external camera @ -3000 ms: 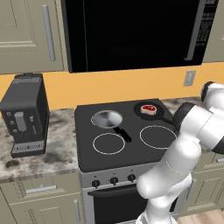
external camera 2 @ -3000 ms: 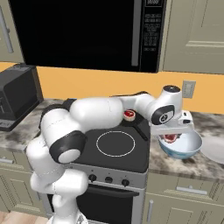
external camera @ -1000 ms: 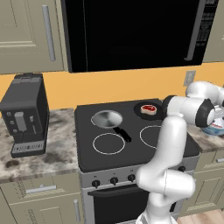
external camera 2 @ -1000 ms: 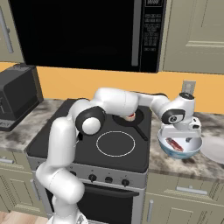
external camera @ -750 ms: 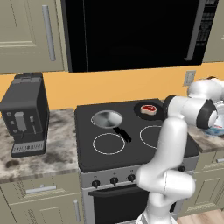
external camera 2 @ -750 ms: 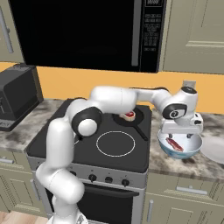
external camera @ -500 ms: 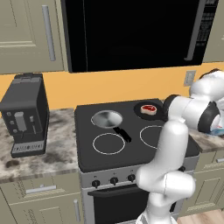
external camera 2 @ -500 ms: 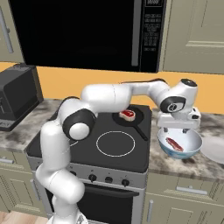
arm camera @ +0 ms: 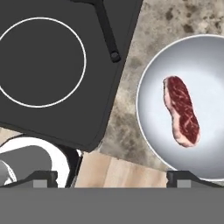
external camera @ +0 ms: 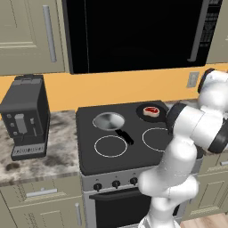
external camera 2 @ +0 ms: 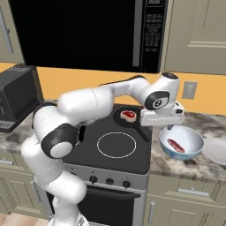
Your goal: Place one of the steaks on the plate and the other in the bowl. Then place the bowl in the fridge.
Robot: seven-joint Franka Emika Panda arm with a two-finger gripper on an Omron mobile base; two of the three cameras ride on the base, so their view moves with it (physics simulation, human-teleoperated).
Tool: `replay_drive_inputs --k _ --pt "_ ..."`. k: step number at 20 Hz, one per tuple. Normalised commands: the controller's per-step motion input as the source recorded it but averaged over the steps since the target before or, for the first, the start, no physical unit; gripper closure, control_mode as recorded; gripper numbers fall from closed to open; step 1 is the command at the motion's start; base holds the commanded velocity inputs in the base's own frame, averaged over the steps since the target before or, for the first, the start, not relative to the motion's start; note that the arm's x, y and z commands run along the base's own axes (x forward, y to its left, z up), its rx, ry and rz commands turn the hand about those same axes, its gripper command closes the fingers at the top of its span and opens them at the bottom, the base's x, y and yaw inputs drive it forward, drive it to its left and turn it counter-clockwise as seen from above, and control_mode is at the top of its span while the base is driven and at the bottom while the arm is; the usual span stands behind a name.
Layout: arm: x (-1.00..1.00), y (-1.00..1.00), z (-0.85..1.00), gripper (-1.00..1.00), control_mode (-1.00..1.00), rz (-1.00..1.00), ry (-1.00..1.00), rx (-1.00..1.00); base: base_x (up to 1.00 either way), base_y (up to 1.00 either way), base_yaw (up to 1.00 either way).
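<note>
In the bowl (arm camera: 151,65), a steak (arm camera: 182,110), second steak (external camera: 151,110) on stove

I see one marbled red raw steak (arm camera: 181,111) lying flat inside the round white bowl (external camera 2: 193,142); another steak (external camera 2: 128,115) rests in a dark pan.

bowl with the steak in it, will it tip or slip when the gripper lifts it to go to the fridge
The bowl looks deep and smooth, so a rim pinch may well slip. The steak lies left of centre in the right base view, so it could tilt that way. It will probably slide on the counter if nudged.
</note>
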Motion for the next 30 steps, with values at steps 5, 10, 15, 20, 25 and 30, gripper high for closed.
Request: replay_drive_inputs --k 5,10,15,20,25,30 --pt "-0.34 0.77 0.00 -1.00 -1.00 0.26 0.00 -0.12 0.00 0.00 0.00" --pt "-0.29 0.68 0.00 -1.00 -1.00 0.21 0.00 -0.02 0.00 0.00 0.00" --pt "-0.05 0.86 0.00 -1.00 -1.00 0.01 0.00 0.00 0.00 0.00 0.00" --pt "0.02 0.51 0.00 -1.00 -1.00 -0.19 0.00 0.03 0.00 0.00 0.00" --pt "0.01 0.24 0.00 -1.00 -1.00 -0.43 0.00 0.11 0.00 0.00 0.00" --pt "0.16 0.30 0.00 -1.00 -1.00 -0.41 -0.04 0.08 0.00 0.00 0.00"
